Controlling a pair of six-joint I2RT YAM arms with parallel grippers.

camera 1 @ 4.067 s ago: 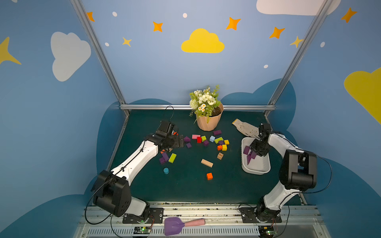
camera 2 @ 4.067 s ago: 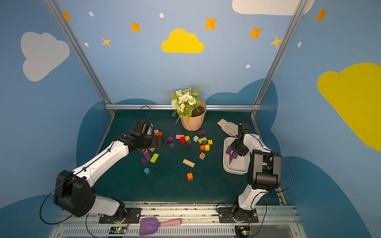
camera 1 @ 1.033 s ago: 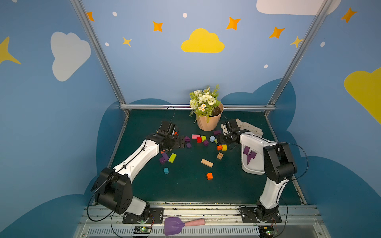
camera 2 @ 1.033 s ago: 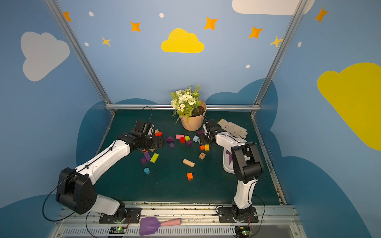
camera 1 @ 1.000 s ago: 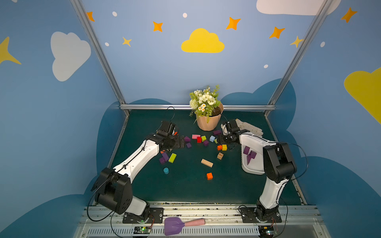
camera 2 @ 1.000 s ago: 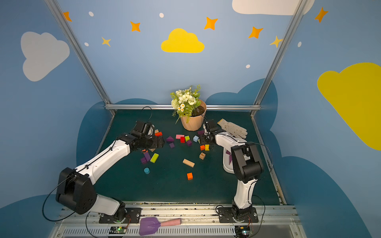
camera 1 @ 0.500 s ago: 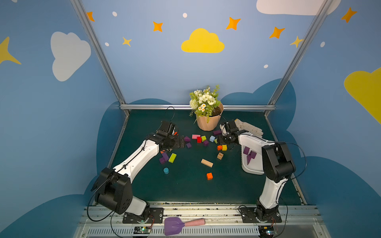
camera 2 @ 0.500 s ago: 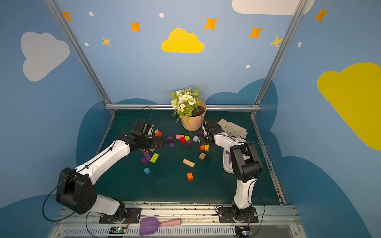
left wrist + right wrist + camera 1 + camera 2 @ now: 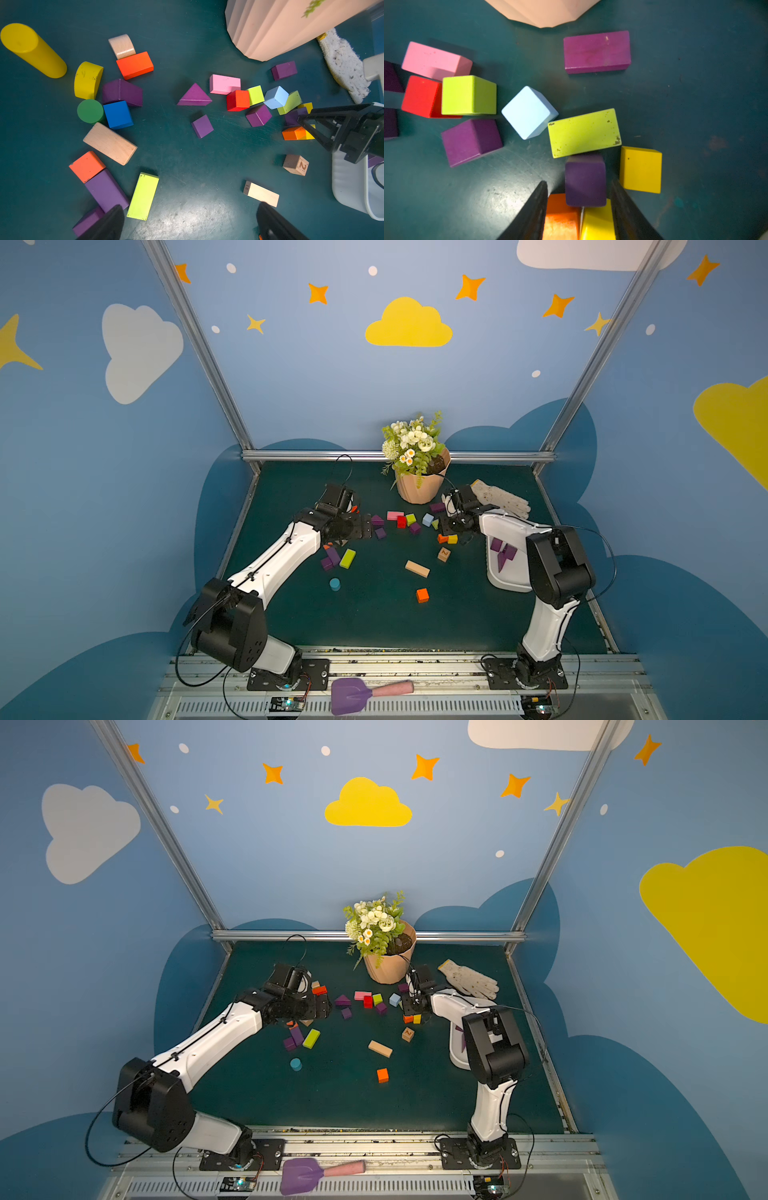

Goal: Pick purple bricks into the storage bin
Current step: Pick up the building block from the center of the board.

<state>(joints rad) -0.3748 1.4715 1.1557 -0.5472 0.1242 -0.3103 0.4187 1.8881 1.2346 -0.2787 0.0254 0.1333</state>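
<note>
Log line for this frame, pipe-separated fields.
phase: pre-grasp | right pincer: open, astride purple cube | left pincer: open, empty | storage bin: some purple bricks inside

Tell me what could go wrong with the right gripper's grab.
1. The right gripper straddles the purple cube, but an orange block and a yellow block also lie between its fingers; closing may pinch them too.
2. The lime oblong touches the cube, so lifting could drag it.

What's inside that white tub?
A few purple bricks lie in the storage bin; the right arm covers part of it, so the rest is hidden.
</note>
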